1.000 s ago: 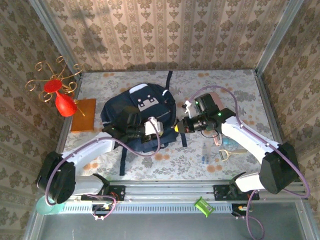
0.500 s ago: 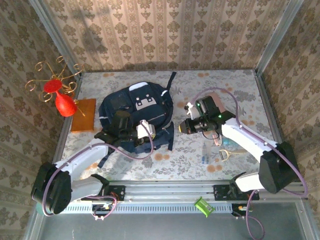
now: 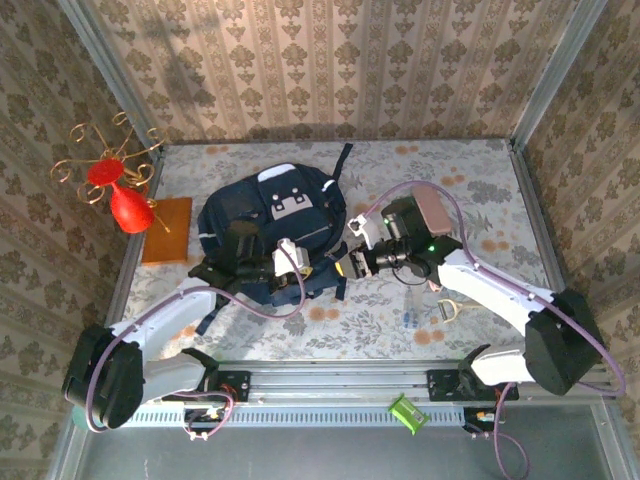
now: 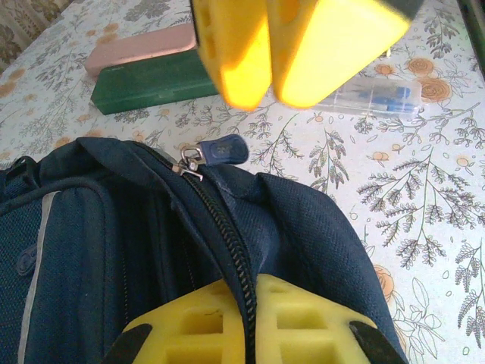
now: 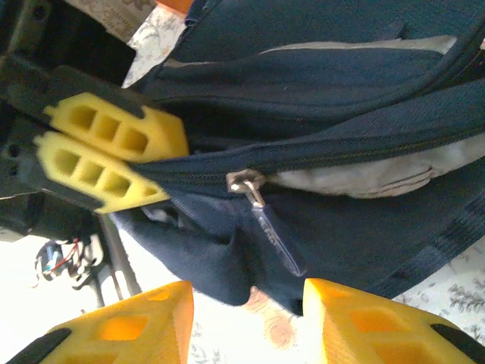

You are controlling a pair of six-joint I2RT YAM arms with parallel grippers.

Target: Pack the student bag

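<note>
On the flowered table (image 3: pixel 480 180) the soft, floppy bag (image 3: pixel 290 215) lies between both pincers, the left pincer (image 4: pixel 246 303) clenched on its zip seam and the right pincer (image 5: pixel 246 292) parted just short of the zip pull (image 5: pixel 269 220), probably the best hold.

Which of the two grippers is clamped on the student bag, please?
The left gripper: it pinches the student bag along its zip, whereas the right gripper stands open.

Overhead wide; wrists close on bag (image 3: pixel 320 205)
</note>
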